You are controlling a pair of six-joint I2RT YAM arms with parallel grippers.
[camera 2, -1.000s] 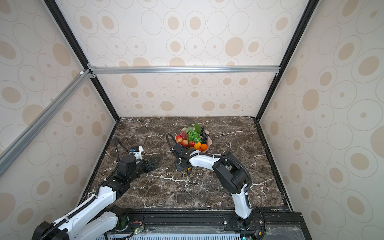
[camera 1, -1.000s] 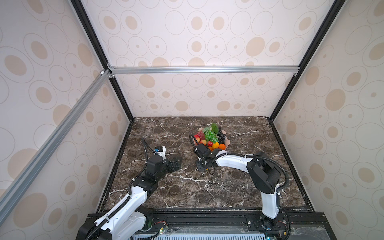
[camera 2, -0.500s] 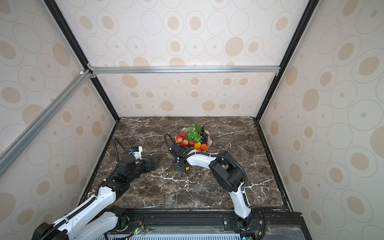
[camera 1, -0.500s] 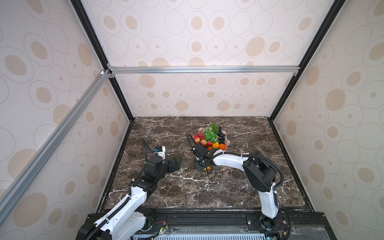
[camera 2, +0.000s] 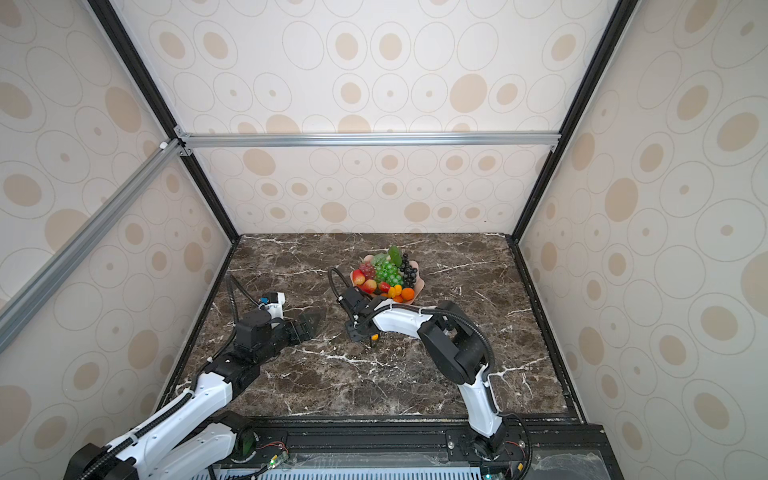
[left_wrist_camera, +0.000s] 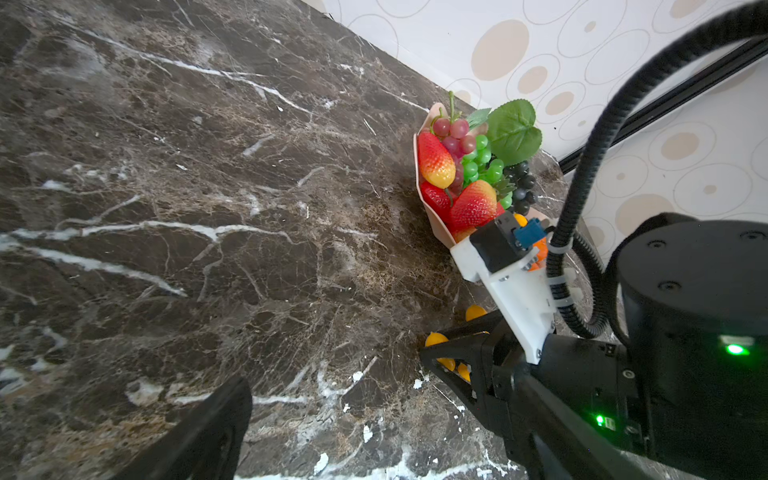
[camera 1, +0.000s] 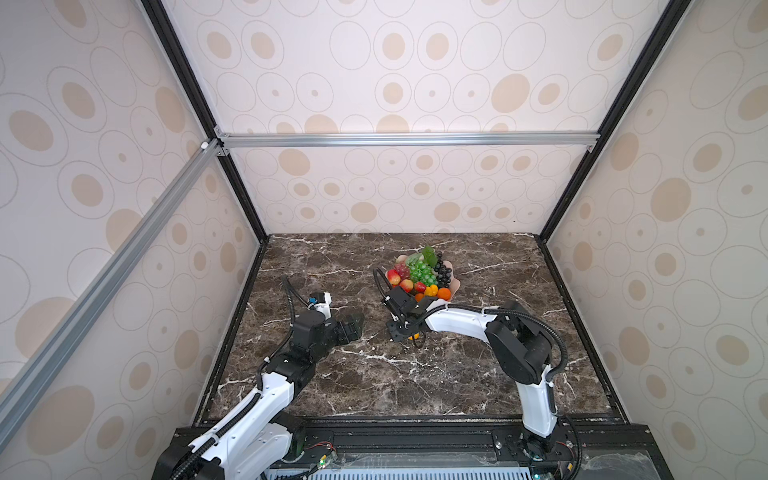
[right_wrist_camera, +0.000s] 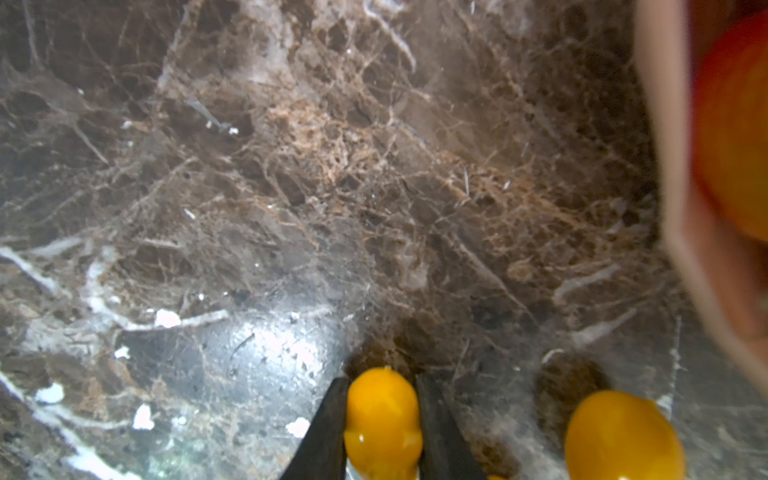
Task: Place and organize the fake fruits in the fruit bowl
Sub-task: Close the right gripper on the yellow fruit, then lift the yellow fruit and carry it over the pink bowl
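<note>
Right wrist view: pinches a yellow oval between the right gripper's fingers on the marble table near the fruit bowl, with a second yellow oval loose on the bowl's side. Holds the left gripper wide open and empty, well apart from the bowl. Has the other fake fruits heaped inside it.

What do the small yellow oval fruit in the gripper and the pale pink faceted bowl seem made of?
Small yellow oval fruit: probably glossy plastic; bright highlights on smooth skin. Pale pink faceted bowl: likely matte plastic, maybe ceramic; flat facets, no shine.
</note>
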